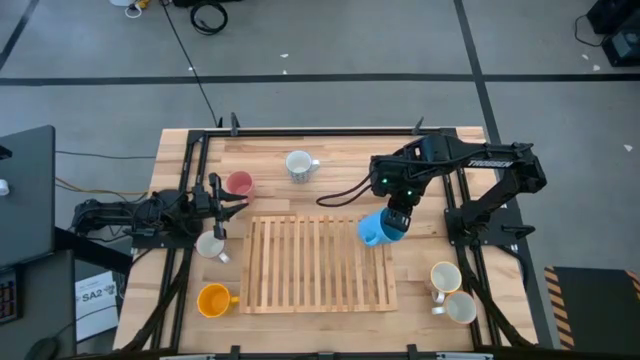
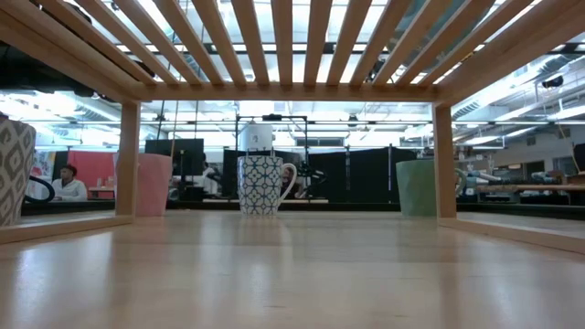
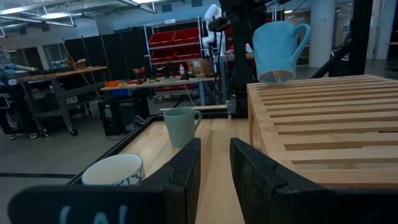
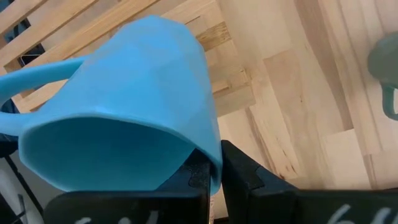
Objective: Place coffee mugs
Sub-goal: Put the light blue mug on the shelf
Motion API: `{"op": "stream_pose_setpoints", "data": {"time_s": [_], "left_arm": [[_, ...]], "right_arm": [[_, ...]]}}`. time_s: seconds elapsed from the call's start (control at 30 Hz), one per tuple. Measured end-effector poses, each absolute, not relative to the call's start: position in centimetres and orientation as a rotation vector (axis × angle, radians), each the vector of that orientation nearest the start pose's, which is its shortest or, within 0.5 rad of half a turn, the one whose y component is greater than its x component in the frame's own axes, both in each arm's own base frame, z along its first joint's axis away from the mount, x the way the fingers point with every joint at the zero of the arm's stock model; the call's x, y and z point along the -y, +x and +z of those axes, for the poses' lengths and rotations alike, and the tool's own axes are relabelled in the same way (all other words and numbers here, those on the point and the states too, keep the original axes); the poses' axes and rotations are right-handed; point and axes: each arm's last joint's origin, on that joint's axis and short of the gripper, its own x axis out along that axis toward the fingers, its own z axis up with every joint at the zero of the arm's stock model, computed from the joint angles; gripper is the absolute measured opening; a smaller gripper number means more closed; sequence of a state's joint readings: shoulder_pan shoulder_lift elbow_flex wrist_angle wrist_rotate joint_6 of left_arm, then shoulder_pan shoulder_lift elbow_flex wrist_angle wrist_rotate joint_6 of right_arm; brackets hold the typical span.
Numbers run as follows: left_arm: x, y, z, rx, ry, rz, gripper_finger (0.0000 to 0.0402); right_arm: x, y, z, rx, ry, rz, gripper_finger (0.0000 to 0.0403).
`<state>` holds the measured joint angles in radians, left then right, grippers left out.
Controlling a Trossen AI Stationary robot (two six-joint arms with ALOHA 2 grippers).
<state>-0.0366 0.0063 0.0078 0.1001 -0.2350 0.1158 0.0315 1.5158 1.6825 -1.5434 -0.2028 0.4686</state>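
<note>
Two dark robot arms work at a wooden surface (image 1: 330, 145) that carries a slatted wooden rack (image 1: 320, 265) at its middle. The right hand (image 1: 393, 222) is clamped on the rim of a blue mug (image 1: 376, 229), one finger inside and one outside, holding it tilted just above the rack's right edge, handle toward the rack. The left hand (image 1: 236, 202) waits well above the surface's left side, fingers a little apart and holding nothing, just beside a pink mug (image 1: 239, 184).

Other mugs sit around the rack:
- a white patterned one (image 1: 298, 164) behind it
- a pale one (image 1: 211, 245) and an orange one (image 1: 213, 300) on the left
- two cream ones (image 1: 452, 293) on the right.

To finish this step well, the right hand would likely need to level the blue mug, lower it until it rests flat across several slats and not on the rack's edge, then open and lift straight up so the rim is not dragged.
</note>
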Motion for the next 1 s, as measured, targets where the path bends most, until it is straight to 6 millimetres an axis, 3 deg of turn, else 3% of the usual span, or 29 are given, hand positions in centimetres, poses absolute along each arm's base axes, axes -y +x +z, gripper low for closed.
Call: {"op": "stream_pose_setpoints", "data": {"time_s": [0.73, 1.0], "left_arm": [[-0.32, 9.65, 17.53, 0.089, 0.102, 0.204, 0.0094], [-0.32, 9.65, 17.52, 0.089, 0.102, 0.204, 0.0094]], "right_arm": [[-1.35, 25.75, 37.07, -1.4, 0.51, -0.132, 0.0046], [-1.37, 26.51, 37.24, -1.322, 0.521, -0.115, 0.0052]]}}
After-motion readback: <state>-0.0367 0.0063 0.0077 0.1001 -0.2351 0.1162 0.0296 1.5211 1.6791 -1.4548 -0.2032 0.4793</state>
